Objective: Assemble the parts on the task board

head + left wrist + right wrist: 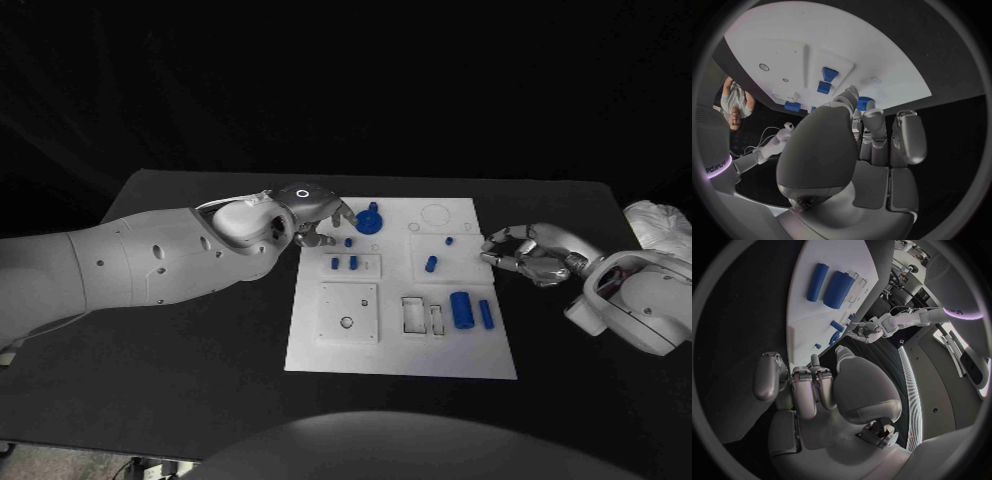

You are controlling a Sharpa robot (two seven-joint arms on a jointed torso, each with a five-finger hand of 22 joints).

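Note:
The white task board (325,350) lies in the middle of the black table. A blue round part with a knob (369,221) stands near its far left corner. My left hand (320,222) reaches over that corner, fingertips right at the round part (862,103); I cannot tell whether it is gripped. Small blue pegs (343,264) stand in a block just nearer. My right hand (522,252) hovers at the board's right edge, fingers bent and apart, holding nothing. A thick blue cylinder (462,309) and a thin one (486,314) lie near the board's right side.
A square plate with a small hole (348,312) and narrow empty slots (423,315) occupy the board's near half. More small pegs (431,264) stand mid-board. A white bundle (656,225) lies at the table's far right edge.

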